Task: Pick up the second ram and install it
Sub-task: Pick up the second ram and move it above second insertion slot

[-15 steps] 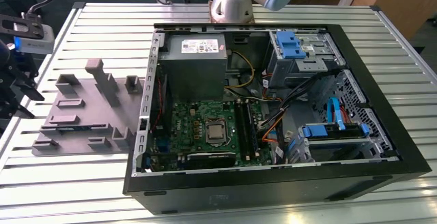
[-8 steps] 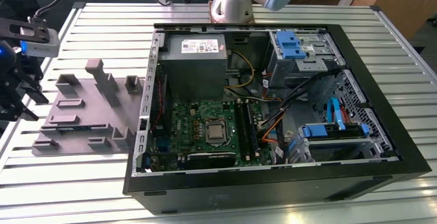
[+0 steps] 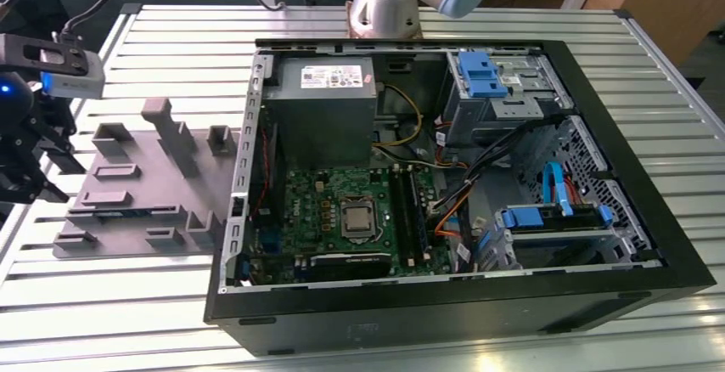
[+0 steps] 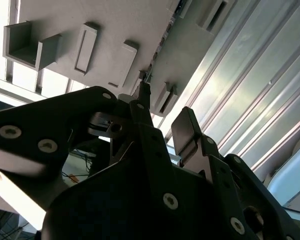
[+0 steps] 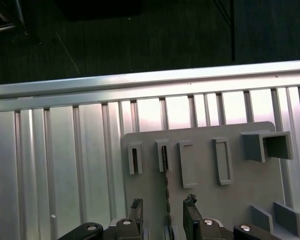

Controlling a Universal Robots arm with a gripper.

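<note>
The second ram (image 5: 165, 175) stands on its thin edge in a slot of the grey holder plate (image 5: 240, 190). In the exterior view it is a short blue-green strip (image 3: 125, 211) on the same plate (image 3: 136, 151). My gripper (image 5: 163, 209) hangs above the plate, open, with one black finger (image 5: 136, 210) on each side of the stick's line and a gap to each. In the second wrist view the two fingers (image 4: 187, 127) stand apart below the ram's dark edge (image 4: 157, 47). The exterior view puts the gripper (image 3: 46, 177) at its far left, beside the plate.
An open black computer case (image 3: 634, 134) lies at the exterior view's right, holding the green motherboard (image 3: 328, 211) with long black slots (image 3: 408, 211), cables and blue drive brackets (image 3: 487, 75). The holder plate has several raised grey blocks (image 3: 170, 130). The slatted metal table ends near the gripper (image 5: 140, 80).
</note>
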